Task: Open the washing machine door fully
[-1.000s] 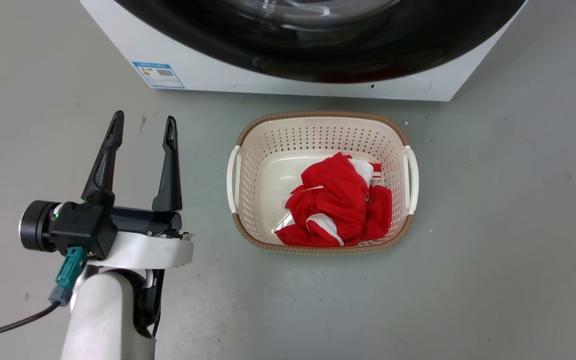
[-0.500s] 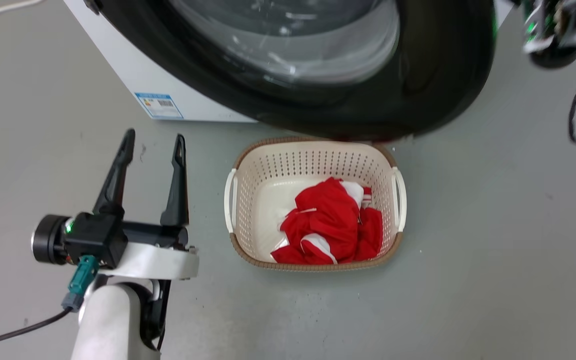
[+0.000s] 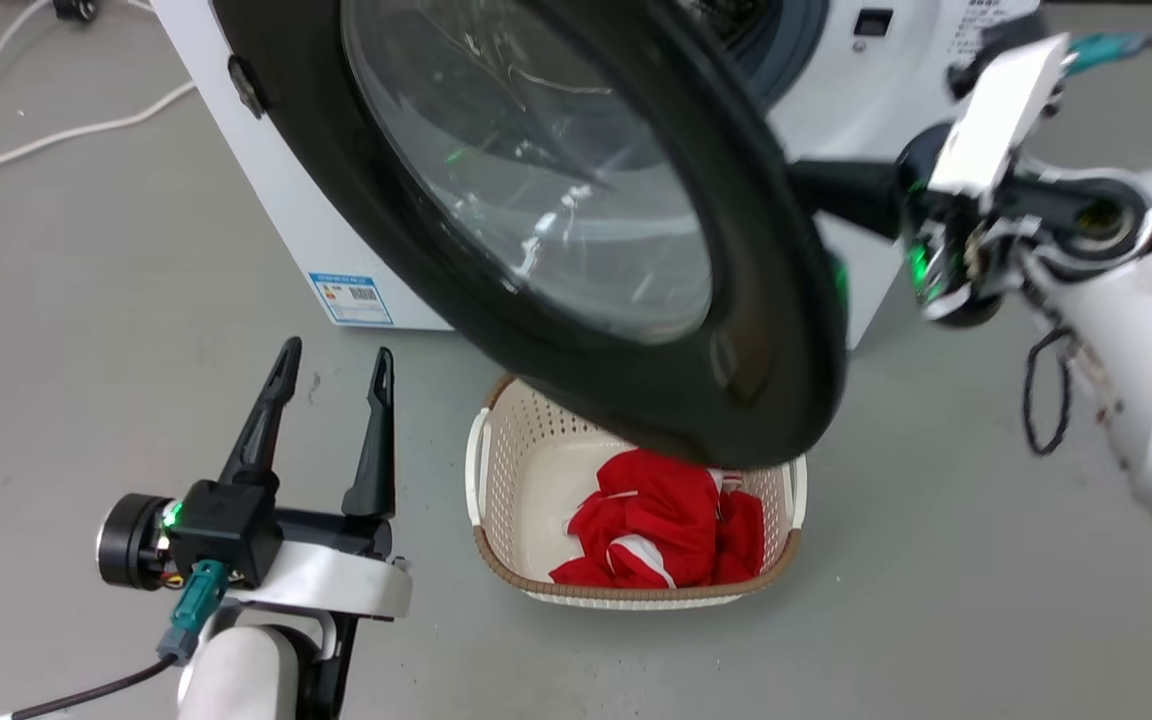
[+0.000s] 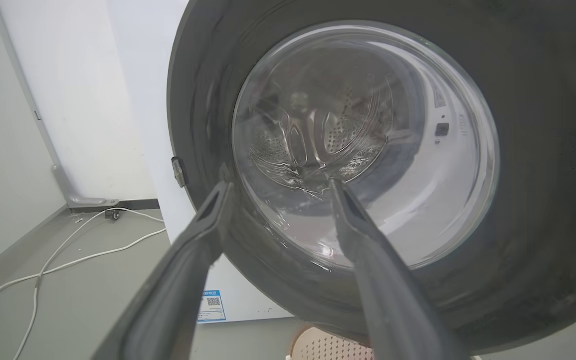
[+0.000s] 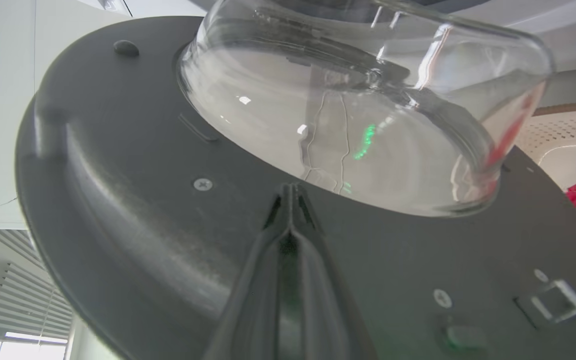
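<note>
Floor: grey concrete (image 3: pixel 86 300) is stretching all around me, with white cables (image 3: pixel 56 135) trailing at the far left.
Left gripper: my left gripper (image 3: pixel 336 352) is hovering at the near left, fingers spread wide, carrying nothing, well apart from the door.
Washing machine: the washing machine (image 3: pixel 276 200) is standing at the far side, its blue label (image 3: pixel 350 298) showing low on the front.
Door: the washing machine door (image 3: pixel 416 250) is swinging out from the front. A second ago it was already ajar and half a second ago well ajar. My head camera is lifting too, so part of the shift is mine.
Basket: the cream basket (image 3: pixel 636 597) with red cloth (image 3: pixel 666 520) is sitting on the floor under the door's lower edge.
Right gripper: my right gripper (image 5: pixel 290 192) is reaching behind the door, fingers pressed together on nothing, tips touching its inner face just beside the glass bowl (image 5: pixel 348 110).
Meaning: I am judging the latch freed and the door partway open, so more outward pushing is remaining.
</note>
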### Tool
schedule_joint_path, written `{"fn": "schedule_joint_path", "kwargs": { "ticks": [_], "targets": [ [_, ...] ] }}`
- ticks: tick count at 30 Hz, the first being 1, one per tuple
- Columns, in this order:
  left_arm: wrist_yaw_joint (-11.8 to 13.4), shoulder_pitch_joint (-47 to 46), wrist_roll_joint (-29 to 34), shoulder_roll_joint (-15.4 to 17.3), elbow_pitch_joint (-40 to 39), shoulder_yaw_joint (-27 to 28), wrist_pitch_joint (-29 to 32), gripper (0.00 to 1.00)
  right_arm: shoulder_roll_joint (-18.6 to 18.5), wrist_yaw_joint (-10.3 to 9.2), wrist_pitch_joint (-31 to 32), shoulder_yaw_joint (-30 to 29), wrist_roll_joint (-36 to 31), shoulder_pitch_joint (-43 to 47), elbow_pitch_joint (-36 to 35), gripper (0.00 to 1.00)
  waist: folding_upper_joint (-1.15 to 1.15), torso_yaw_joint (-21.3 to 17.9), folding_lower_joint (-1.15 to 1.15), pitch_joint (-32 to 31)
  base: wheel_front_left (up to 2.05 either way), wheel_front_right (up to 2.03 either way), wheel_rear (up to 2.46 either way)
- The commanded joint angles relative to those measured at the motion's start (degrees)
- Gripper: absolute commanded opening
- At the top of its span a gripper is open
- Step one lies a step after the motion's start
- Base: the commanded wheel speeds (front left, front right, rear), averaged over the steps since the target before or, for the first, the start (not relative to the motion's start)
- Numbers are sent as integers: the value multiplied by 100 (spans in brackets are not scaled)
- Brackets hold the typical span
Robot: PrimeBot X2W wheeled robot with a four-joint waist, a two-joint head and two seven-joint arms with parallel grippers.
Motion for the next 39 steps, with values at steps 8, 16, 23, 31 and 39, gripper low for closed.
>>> {"fn": "schedule_joint_path", "kwargs": {
  "ticks": [8,16,23,31,39],
  "targets": [
    [32,175,-58,-10,58,-195,-15,100,206,-2,103,315,178,853,-1107,0,0,28,0,-243,0,0,0],
    [63,177,-111,-11,80,-274,-15,100,242,-1,-119,673,284,1206,-1818,0,0,32,0,-278,0,0,0],
    [101,156,-152,-12,71,-257,-15,100,91,-2,-728,871,366,1352,-2263,0,0,11,0,-267,0,0,0],
    [155,206,-197,-11,55,-181,-15,100,-386,-1,-2608,492,286,1740,-2261,0,0,-72,0,-303,0,0,0],
    [183,305,-145,-10,55,-85,-15,100,-949,-1,-4132,47,421,2745,-2770,0,0,-186,0,-380,0,0,0]
  ]
}}
